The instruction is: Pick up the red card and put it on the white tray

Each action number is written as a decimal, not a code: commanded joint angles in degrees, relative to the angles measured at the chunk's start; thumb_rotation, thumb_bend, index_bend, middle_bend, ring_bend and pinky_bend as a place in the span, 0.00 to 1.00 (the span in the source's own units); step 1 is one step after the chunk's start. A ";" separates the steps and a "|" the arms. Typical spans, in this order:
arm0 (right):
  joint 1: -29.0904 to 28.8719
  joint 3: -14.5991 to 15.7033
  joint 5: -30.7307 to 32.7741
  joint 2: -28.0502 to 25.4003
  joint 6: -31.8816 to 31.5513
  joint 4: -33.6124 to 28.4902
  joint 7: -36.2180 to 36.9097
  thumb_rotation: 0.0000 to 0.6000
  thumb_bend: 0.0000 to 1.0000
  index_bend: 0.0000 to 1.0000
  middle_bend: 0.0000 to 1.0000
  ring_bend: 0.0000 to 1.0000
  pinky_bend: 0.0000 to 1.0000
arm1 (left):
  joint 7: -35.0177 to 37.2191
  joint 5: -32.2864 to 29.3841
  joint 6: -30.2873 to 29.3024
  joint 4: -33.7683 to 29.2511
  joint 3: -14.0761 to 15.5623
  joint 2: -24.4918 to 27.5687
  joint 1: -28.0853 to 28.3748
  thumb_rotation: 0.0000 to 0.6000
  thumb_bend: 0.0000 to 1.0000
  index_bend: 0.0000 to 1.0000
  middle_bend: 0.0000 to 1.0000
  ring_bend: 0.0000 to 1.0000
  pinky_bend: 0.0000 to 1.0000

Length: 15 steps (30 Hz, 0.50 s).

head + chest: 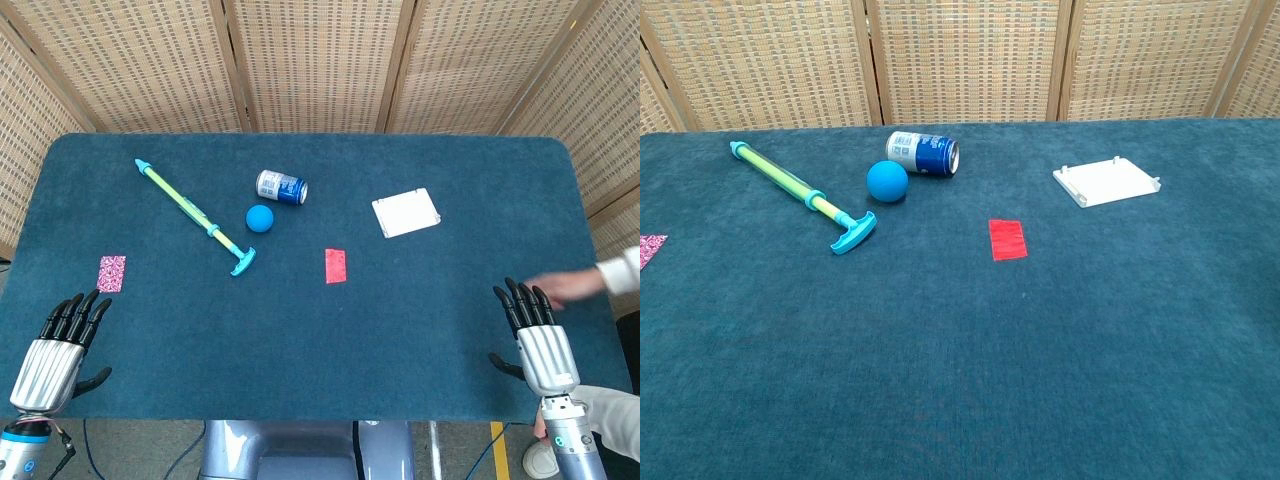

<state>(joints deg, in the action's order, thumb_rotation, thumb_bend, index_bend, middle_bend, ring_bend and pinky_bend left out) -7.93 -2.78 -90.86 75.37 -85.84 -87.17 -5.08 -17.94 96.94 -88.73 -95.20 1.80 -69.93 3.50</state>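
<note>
Red card (335, 265) lies flat on the blue table (300, 340), near the white tray (405, 212) and apart from it. Left hand (62, 345) and right hand (535, 330) hover near the table's front corners, fingers spread, holding nothing.

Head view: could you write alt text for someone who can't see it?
A red card lies flat mid-table on blue cloth, a white tray beyond it to the right. Both robot hands, left hand and right hand, hover open at the near corners, holding nothing. A can, ball, toy pump and pink card lie left.
</note>
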 commanded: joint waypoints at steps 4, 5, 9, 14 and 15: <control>0.01 0.01 -0.01 -0.02 -0.01 -0.06 0.00 1.00 0.21 0.05 0.00 0.00 0.00 | 0.02 0.00 0.01 0.01 0.03 0.02 -0.02 1.00 0.08 0.00 0.00 0.00 0.09; 0.01 0.01 -0.03 -0.02 -0.01 -0.08 -0.01 1.00 0.21 0.05 0.00 0.00 0.00 | 0.05 0.00 -0.02 0.01 0.01 0.02 -0.03 1.00 0.08 0.00 0.00 0.00 0.09; 0.01 0.01 -0.02 -0.02 0.01 -0.09 0.00 1.00 0.21 0.05 0.00 0.00 0.00 | 0.22 -0.01 -0.08 0.03 -0.05 0.06 -0.03 1.00 0.08 0.00 0.00 0.00 0.09; 0.05 -0.04 0.03 -0.13 -0.06 -0.19 0.20 1.00 0.21 0.05 0.00 0.00 0.00 | 0.32 0.01 -0.08 -0.05 -0.10 0.10 0.03 1.00 0.08 0.00 0.00 0.00 0.09; 0.07 -0.04 0.04 -0.16 -0.09 -0.20 0.26 1.00 0.21 0.05 0.00 0.00 0.00 | 0.30 0.07 -0.09 -0.07 -0.07 0.11 0.01 1.00 0.08 0.00 0.00 0.00 0.09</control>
<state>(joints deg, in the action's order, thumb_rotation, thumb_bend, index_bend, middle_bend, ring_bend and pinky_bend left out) -7.86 -2.83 -90.83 75.21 -85.92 -87.37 -4.82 -17.63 97.01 -88.82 -95.26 1.73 -69.82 3.51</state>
